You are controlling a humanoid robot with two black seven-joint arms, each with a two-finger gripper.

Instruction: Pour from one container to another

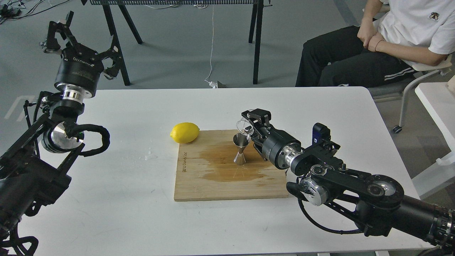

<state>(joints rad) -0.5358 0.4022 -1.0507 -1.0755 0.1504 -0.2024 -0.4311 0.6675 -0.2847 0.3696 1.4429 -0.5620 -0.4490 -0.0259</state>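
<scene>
Clear plastic or glass, the tiny cup [245,127] was pinched between the fingers of the right gripper [249,122] and tipped toward the steel jigger [241,148], its mouth facing left and down, just above the jigger's open top cone. Whether the cup's lip touched the rim could not be told. The jigger stood upright on a wooden board [227,185], in the middle of a dark wet patch [227,165] spread across the wood. A yellow lemon [184,132] lay at the board's far left corner, resting partly on the white table [124,199]. A few small drops [150,155] showed on the table just left of the board. The left gripper [80,49] hung raised over the table's far left edge, well apart from the board, its fingers spread wide and holding nothing. A seated person [384,46] was behind the table at the far right.
</scene>
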